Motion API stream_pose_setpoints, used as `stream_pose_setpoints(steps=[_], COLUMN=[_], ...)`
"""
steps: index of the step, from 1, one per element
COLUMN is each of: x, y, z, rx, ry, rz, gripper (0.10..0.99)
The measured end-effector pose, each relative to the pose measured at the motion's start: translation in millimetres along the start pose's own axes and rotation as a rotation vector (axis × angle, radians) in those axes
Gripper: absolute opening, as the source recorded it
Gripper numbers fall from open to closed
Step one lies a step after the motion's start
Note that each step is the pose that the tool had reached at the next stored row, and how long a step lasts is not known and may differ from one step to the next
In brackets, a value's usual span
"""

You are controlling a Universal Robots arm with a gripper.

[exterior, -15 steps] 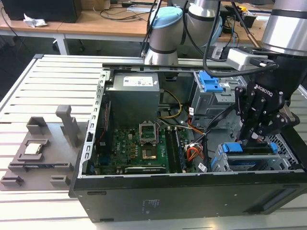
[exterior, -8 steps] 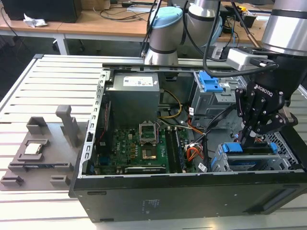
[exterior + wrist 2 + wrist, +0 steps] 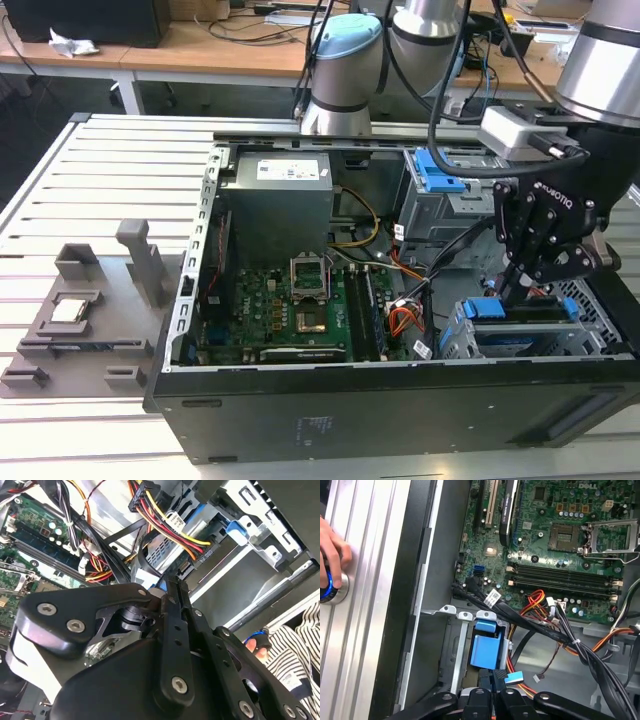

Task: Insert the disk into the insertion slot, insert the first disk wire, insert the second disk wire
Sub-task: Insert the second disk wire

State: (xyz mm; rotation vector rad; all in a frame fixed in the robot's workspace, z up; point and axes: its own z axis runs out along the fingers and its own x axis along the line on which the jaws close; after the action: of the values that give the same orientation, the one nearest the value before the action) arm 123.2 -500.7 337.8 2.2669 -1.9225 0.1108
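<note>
We see the pincer [image 3: 522,283] lowered into the open computer case [image 3: 400,400], its fingers [image 3: 175,610] pressed together over the disk [image 3: 525,335], which lies in the slot [image 3: 460,345] at the case's corner nearest the exterior view's right. Whether anything is pinched between them we cannot tell. Red, yellow and black wires [image 3: 165,525] run just beside. The case rests on a slatted desk [image 3: 100,180]; a person's hand [image 3: 331,562] sits on a button [image 3: 332,587].
</note>
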Motion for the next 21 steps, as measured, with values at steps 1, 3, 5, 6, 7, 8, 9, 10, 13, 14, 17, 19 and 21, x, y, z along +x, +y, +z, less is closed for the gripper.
stream_pose_setpoints(steps=[1, 3, 5, 6, 7, 8, 9, 10, 13, 14, 17, 19, 21], x=[0.5, 1.4, 2.0, 2.4, 3.3, 4.9, 7.3, 9.2, 16.9, 20.7, 29.2, 34.1, 38.9], y=[-0.1, 0.0, 0.2, 0.2, 0.2, 0.4, 0.5, 0.7, 1.2, 1.3, 1.7, 2.0, 2.3], z=[-0.9, -5.1, -8.1, -8.8, -8.7, -8.6, -8.1, -7.7, -6.1, -5.5, -3.8, -2.9, -2.0], rx=[0.001, 0.0, 0.0, 0.001, 0.001, 0.004, 0.009, 0.013, 0.022, 0.024, 0.029, 0.031, 0.034], ry=[-0.0023, -0.0028, -0.0026, -0.0034, -0.0075, -0.0247, -0.0632, -0.0909, -0.1513, -0.1668, -0.2071, -0.2285, -0.2474], rz=[0.0, 0.0, 0.0, 0.0, -0.001, -0.002, -0.004, -0.005, -0.009, -0.01, -0.012, -0.013, -0.014], gripper=[0.141, 0.141, 0.141, 0.141, 0.141, 0.141, 0.141, 0.141, 0.141, 0.141, 0.141, 0.141, 0.141])
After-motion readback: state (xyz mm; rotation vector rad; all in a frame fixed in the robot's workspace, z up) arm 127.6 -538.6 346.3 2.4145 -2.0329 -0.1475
